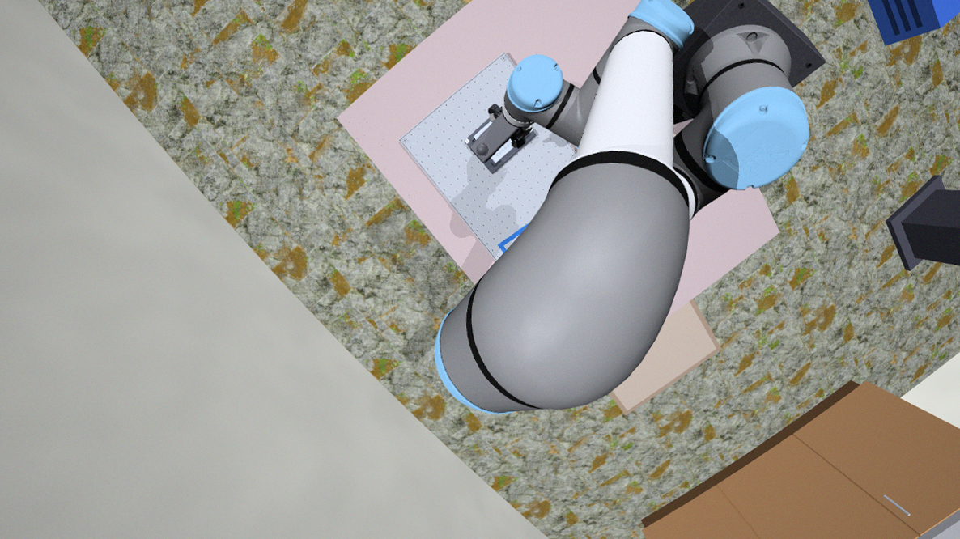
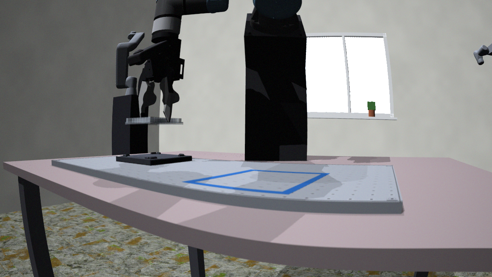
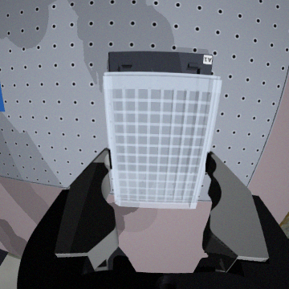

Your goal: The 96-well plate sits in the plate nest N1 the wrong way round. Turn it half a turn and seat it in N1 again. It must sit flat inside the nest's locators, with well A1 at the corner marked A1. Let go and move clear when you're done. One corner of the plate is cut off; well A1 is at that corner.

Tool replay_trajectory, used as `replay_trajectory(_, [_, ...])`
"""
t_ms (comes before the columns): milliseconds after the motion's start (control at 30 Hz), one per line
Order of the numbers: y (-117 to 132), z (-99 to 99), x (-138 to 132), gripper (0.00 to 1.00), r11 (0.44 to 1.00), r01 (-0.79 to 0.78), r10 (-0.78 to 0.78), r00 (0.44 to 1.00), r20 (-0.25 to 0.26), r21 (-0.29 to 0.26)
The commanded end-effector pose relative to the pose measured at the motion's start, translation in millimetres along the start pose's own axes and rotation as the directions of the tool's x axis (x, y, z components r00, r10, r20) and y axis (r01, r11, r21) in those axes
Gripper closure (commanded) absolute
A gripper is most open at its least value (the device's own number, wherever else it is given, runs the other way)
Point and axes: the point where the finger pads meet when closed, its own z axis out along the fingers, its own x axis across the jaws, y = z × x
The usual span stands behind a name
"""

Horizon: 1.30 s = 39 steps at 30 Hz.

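The gripper (image 2: 158, 118) has the 96-well plate (image 2: 153, 120) pinched between its two fingers, one pad on each long side, and the plate hangs level in the air, well clear of the black plate nest N1 (image 2: 153, 158) directly underneath. Through the wrist camera the plate (image 3: 160, 138) runs straight out ahead of the fingers, its near short edge sitting between the fingertips and its far edge covering most of the nest (image 3: 158, 62), of which only a dark strip shows beyond. The nest's A1 label (image 3: 207, 59) peeks out past the plate's far corner, on the side of the right-hand finger in that view. So the lift looks done; the half turn, in my judgement, is not: the plate lines up with the nest much as it would sit in it, and I cannot make out which corner carries the cut, so I can't confirm well A1's position. Left to do, as I read it: spin the wrist half a turn, check the cut corner lands over the A1 mark, lower between the locators, release. The blue-taped rectangle (image 2: 256, 181) on the perforated board (image 2: 361, 192) lies well off to the side.
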Motion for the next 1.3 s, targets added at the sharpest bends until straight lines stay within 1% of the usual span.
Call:
replay_trajectory(0, [-1, -0.9, 1, 1.00, 1.000, 0.003, -0.003, 1.000, -0.003, 0.000])
replay_trajectory(133, [-5, -0.4, -14, 1.00, 0.992, -0.130, 0.130, 0.992, -0.002, 0.000])
replay_trajectory(267, [-9, 0.2, -26, 1.00, 0.965, -0.260, 0.260, 0.965, -0.002, -0.001])
replay_trajectory(333, [-9, 0.2, -26, 1.00, 0.965, -0.260, 0.260, 0.965, -0.002, -0.001])
replay_trajectory(500, [-15, 0.7, -42, 1.00, 0.909, -0.417, 0.417, 0.909, -0.002, 0.000])
replay_trajectory(700, [-22, 1.5, -60, 1.00, 0.808, -0.589, 0.589, 0.808, -0.002, 0.000])
replay_trajectory(733, [-23, 1.6, -64, 1.00, 0.799, -0.601, 0.601, 0.799, -0.002, 0.000])
replay_trajectory(833, [-26, 1.9, -73, 1.00, 0.799, -0.601, 0.601, 0.799, -0.002, 0.000])
replay_trajectory(900, [-26, 1.9, -73, 1.00, 0.799, -0.601, 0.601, 0.799, -0.002, 0.000])
replay_trajectory(1267, [-39, 3.3, -107, 1.00, 0.799, -0.601, 0.601, 0.799, -0.002, 0.000])
